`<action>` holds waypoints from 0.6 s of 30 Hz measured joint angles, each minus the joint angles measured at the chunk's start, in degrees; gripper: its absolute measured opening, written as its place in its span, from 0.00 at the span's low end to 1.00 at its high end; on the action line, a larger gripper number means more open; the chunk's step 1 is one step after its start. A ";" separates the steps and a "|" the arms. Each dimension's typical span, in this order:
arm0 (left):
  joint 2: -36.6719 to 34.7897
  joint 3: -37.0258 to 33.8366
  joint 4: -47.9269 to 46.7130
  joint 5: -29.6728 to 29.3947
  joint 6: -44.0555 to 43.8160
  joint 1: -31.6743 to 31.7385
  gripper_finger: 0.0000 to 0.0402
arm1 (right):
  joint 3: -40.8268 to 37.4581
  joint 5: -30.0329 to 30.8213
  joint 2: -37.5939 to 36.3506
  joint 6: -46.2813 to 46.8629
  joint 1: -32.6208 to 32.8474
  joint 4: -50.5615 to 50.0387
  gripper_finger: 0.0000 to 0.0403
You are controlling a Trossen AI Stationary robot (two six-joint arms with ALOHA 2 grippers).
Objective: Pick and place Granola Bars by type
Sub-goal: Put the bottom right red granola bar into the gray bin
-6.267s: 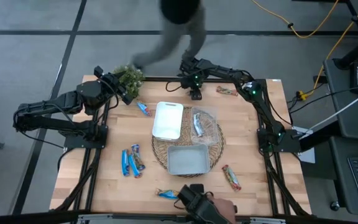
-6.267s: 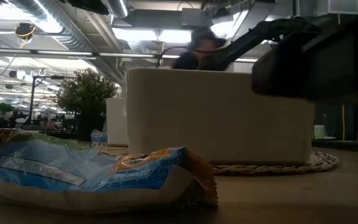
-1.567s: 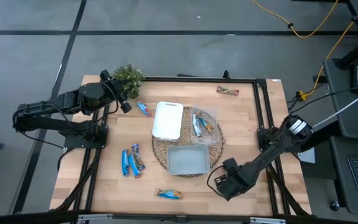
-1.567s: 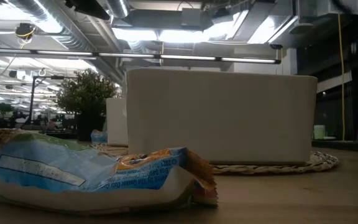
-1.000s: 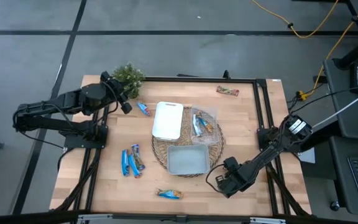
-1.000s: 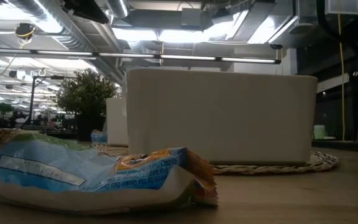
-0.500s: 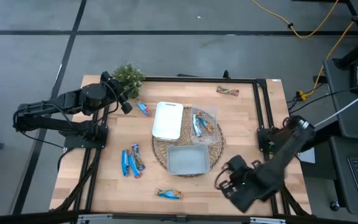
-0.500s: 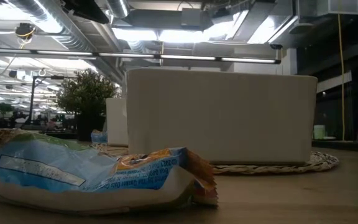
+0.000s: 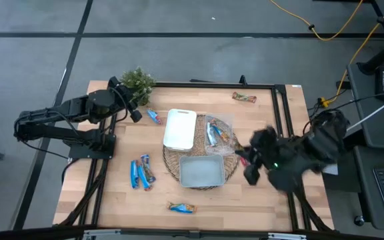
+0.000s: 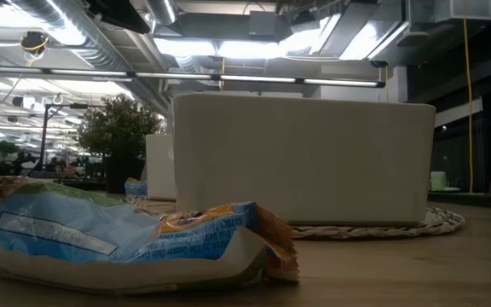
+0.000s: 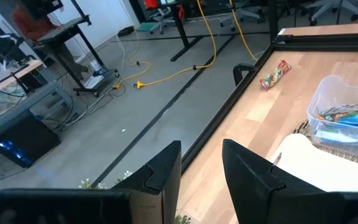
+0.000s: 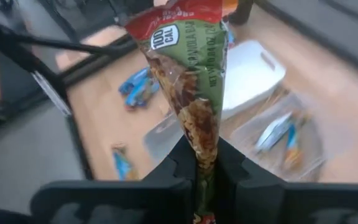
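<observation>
My right gripper [image 9: 245, 160] hangs above the table just right of the woven mat, shut on a red-and-green granola bar [image 12: 191, 81]. My left gripper [image 9: 135, 113] waits at the far left by the plant, open and empty [image 11: 201, 168]. Blue bars lie flat on the table: a small group at the left [image 9: 142, 173], one near the front edge [image 9: 181, 208], which fills the low view [image 10: 126, 239], and one by the plant [image 9: 154, 117]. A red-brown bar [image 9: 243, 97] lies at the far right. A clear tub [image 9: 219, 133] holds more bars. My right gripper pinches the red-and-green bar between its two fingers [image 12: 179, 165], on the narrow part near one end [image 12: 199, 146]. The wrapper runs back between the fingers. The rest of the bar sticks out ahead of the fingertips, lifted clear of the table.
A white tray [image 9: 180, 129], the clear tub and a grey bin [image 9: 201, 171] sit on a round woven mat [image 9: 172, 160] at the table's middle. A small plant [image 9: 137, 82] stands at the far left corner. The bin shows as a white wall in the low view [image 10: 301, 162].
My right gripper, shut on the bar, has risen from the near right part of the table and swung toward the far edge, to beside the mat. The bar has come up clear of the table with it.
</observation>
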 joint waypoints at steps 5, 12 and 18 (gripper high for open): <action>0.00 0.00 -0.07 0.00 0.01 -0.01 0.28 | 0.96 -14.52 -0.17 -22.12 -14.06 8.50 0.09; 0.00 0.00 -0.70 0.03 -0.09 -0.01 0.28 | -5.23 -27.48 0.08 -32.55 -22.50 11.39 0.06; 0.00 0.00 -2.48 0.02 -0.12 0.00 0.28 | -24.68 -35.24 0.17 -33.33 -24.74 22.72 0.07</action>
